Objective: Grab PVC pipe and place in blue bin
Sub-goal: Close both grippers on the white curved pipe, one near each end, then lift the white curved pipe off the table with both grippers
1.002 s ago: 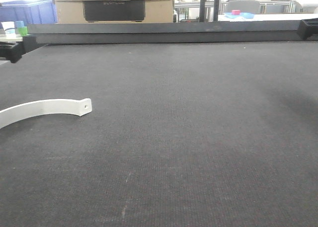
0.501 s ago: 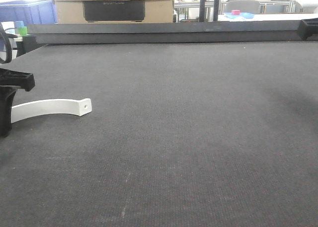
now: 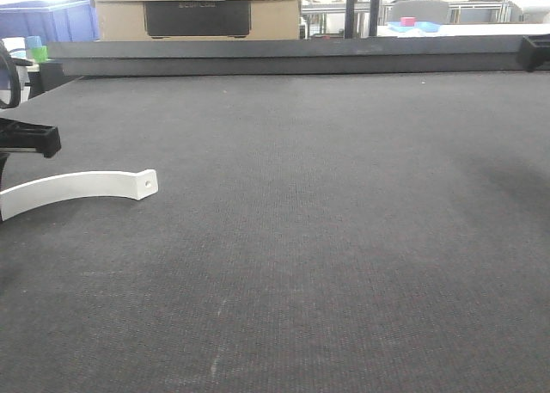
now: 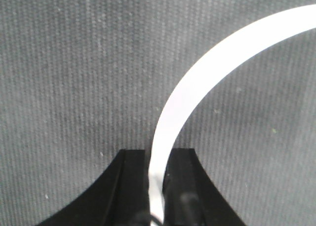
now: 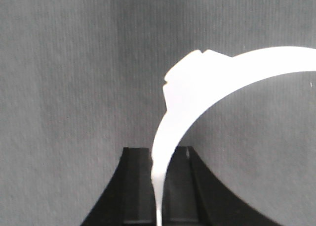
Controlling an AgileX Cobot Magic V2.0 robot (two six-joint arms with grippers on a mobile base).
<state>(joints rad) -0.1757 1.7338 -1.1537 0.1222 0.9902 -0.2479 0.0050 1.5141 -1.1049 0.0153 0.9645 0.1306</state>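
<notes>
Right now your left hand has its two black fingers closed tight on one end of the slim, white, arc-shaped plastic PVC pipe, gripping it edge-on. In the front view the rest of the pipe lies on the dark grey woven bench near its left edge, with its rounded, holed end pointing toward the middle.

The main risk is the grip itself. You hold a thin, smooth strip at its very tip, so the long free arc will likely act as a lever and pivot or slip between the fingers when you lift or swing. Raise it gently and watch for droop. The far end could also drag on the weave and twist the piece.

A blue plastic crate sits beyond the bench's far left corner. If that is the bin, the trailing arc may catch its rim.

Your right hand straddles a white curved strip with a notched tab, but I cannot tell whether it is clamped.
</notes>
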